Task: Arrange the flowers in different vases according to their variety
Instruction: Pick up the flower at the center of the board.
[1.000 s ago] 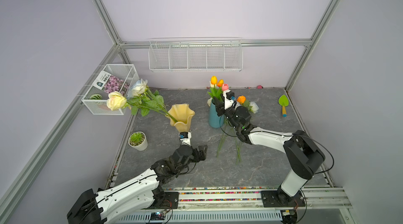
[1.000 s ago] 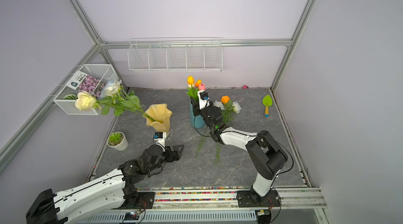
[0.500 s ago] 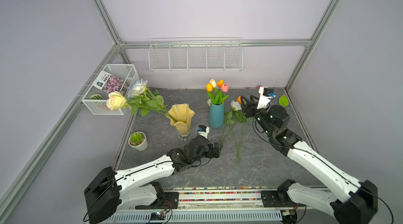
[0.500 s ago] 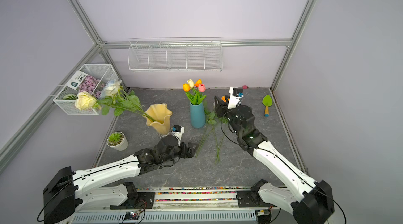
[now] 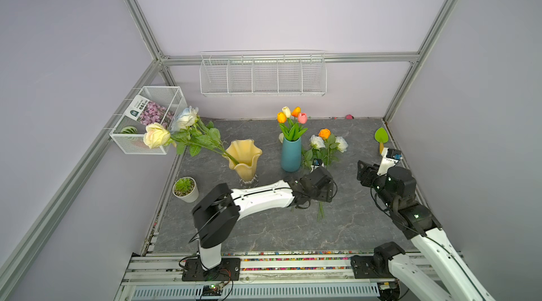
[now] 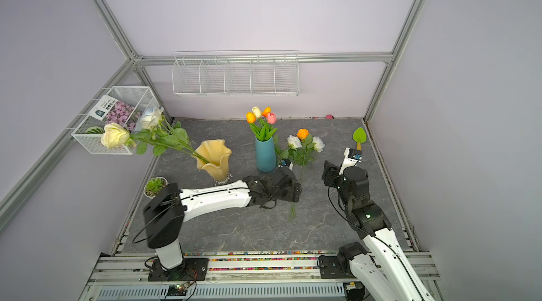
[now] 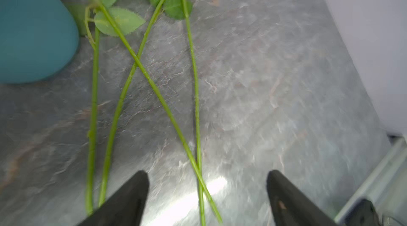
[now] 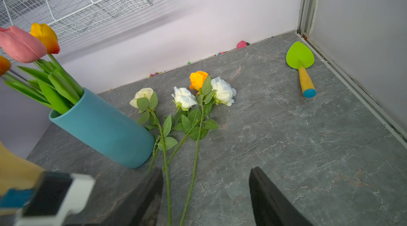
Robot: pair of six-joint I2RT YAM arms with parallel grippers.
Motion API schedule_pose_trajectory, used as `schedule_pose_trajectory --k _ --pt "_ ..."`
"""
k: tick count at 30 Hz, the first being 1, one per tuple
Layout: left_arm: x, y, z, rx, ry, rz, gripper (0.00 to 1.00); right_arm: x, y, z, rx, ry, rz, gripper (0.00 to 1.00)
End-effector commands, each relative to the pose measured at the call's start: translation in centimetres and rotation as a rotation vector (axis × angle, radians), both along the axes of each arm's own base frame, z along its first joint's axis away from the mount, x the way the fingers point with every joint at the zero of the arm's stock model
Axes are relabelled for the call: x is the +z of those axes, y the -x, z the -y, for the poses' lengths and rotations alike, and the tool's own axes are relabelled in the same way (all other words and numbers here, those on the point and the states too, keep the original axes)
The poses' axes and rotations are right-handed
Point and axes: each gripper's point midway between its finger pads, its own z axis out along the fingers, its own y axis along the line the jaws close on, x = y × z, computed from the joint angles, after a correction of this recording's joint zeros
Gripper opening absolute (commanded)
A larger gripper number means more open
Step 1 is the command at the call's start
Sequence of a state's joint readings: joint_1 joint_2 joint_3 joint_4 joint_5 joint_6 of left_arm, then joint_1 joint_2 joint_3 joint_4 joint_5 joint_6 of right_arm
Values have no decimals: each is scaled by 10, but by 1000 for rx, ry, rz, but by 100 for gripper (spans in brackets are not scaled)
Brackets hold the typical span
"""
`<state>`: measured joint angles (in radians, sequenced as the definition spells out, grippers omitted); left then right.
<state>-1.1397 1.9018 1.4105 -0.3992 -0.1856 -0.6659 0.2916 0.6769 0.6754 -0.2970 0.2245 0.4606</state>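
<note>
Four tulips [image 5: 291, 116] potted, two roses [image 5: 176, 129] potted, four loose roses [image 8: 222, 91] on the counter [image 5: 264, 226].
The teal vase [image 5: 291, 154] holds the tulips: two orange, one cream, one pink. The amber vase [image 5: 245, 161] holds one cream-yellow and one white-blue rose, both leaning out toward the wire basket [image 5: 140, 147]. The loose roses (one cream, two white, one orange) lie just beside the teal vase. The left end effector [image 7: 207, 171] is low over their stem ends with its fingers spread and clasping nothing. The right end effector [image 8: 206, 169] is also spread and empty, off to the right of the roses. The one packet [image 5: 146, 110] in the basket carries print above its pink blossoms, too small to read. There is also one potted succulent [image 5: 184, 188] and one green trowel [image 5: 381, 136].
</note>
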Motion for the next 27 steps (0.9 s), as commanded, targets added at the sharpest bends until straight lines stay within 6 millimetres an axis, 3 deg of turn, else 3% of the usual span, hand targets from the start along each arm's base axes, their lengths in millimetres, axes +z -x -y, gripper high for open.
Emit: schedule_pose_trajectory --k 1,5,13,20,24,27 --pt "-31 -14 -16 127 -202 -55 76 -12 4 3 -14 -11 -43 67" --pt "-48 -33 -18 256 -305 -41 73 -12 7 3 -10 -18 -44 67" --pt "-78 -64 -7 313 -292 -100 70 -13 8 2 -1 -27 -45 67" --pt "-94 -72 5 305 -278 -123 46 -17 6 1 1 -26 -53 66" --pt "-91 -70 9 275 -270 -130 4 -19 6 1 0 -26 -58 66" --pt "-79 -62 16 239 -271 -101 0 -20 5 1 0 -24 -57 66"
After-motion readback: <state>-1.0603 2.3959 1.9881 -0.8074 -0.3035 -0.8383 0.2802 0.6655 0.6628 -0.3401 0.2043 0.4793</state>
